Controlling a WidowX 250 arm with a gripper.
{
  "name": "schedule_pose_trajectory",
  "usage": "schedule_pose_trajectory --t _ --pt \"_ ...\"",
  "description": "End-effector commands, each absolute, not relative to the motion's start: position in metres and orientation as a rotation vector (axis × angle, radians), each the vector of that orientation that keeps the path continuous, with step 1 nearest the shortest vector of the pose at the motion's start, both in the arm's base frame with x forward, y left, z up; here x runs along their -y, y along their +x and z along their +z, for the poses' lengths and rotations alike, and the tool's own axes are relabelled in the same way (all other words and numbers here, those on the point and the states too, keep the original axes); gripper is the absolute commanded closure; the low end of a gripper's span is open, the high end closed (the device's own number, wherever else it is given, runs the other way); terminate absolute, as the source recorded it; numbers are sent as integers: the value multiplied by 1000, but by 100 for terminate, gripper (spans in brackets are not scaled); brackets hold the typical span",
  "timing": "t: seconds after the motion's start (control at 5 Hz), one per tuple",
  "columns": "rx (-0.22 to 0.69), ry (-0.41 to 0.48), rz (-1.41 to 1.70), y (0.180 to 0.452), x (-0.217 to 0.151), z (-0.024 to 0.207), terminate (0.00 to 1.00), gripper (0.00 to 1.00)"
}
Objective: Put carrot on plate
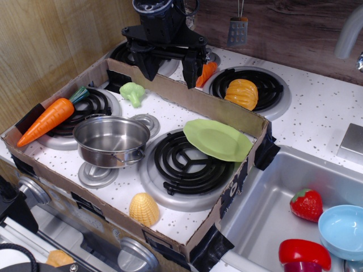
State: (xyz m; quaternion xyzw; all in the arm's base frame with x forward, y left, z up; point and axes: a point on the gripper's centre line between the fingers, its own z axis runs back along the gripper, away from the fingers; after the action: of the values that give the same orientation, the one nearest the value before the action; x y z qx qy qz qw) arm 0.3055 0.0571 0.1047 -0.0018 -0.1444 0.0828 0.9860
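The long orange carrot (48,119) with a green stem lies at the far left, across the front-left burner and against the cardboard wall. The light-green plate (217,139) rests tilted on the front-right burner, near the right cardboard wall. My black gripper (170,69) hangs at the back, above the rear cardboard wall. Its jaws are open and hold nothing. It is well away from the carrot, up and to the right of it, and behind the plate.
A steel pot (111,140) stands between carrot and plate. A green broccoli (133,92), a yellow corn (144,209), a short orange carrot piece (207,72) and an orange pumpkin (242,93) lie around. The sink (266,198) holds a strawberry (307,204) and a blue bowl (343,229).
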Motion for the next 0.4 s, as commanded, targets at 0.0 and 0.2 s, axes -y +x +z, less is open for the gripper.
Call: schedule_pose_trajectory --t 0.0,0.2 --pt "290 -4 166 306 -57 105 0 0" --pt "373 53 121 307 -81 105 0 0"
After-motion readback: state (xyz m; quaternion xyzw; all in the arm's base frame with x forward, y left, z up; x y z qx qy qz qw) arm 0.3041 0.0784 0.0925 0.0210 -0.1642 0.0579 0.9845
